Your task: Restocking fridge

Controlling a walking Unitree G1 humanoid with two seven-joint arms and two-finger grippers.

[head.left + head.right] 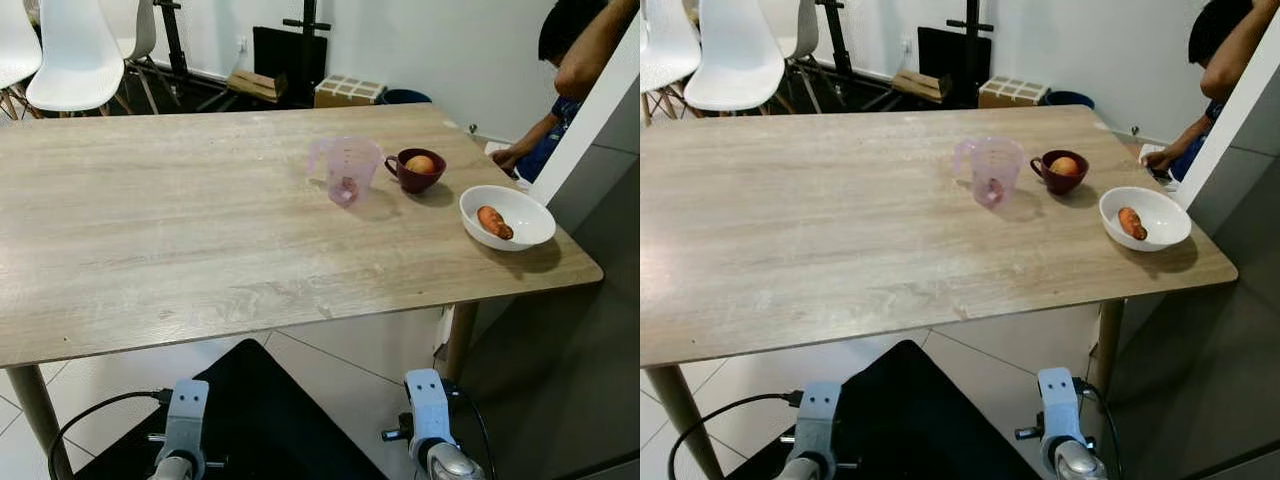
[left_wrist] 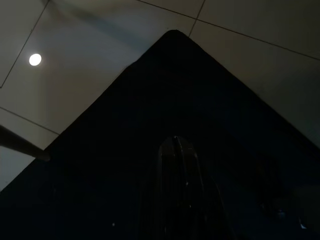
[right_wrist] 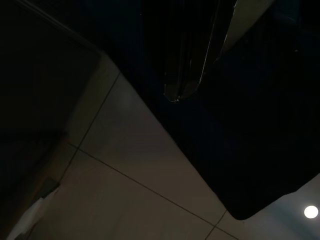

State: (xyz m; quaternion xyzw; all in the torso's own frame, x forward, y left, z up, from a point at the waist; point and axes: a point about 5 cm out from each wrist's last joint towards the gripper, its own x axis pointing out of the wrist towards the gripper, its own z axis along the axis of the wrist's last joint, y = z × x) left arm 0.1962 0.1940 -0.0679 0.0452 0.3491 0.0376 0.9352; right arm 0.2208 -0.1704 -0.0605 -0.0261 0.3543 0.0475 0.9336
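From the head views, a wooden worktop (image 1: 200,230) holds a clear jug (image 1: 348,170), a dark red cup (image 1: 417,171) with an orange fruit (image 1: 421,164) in it, and a white bowl (image 1: 507,217) with a carrot (image 1: 492,221). All sit far ahead of both sets of fingers, which hang low. In the left wrist view, the left fingers (image 2: 176,200) look pressed together over a black mat (image 2: 125,150). In the right wrist view, the right fingers (image 3: 192,55) look together too. I think it should step closer first, then reach slowly.

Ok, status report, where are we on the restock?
Both arms idle, low. Orange carrot in white bowl, round orange fruit in maroon cup, untouched. Person at far corner.
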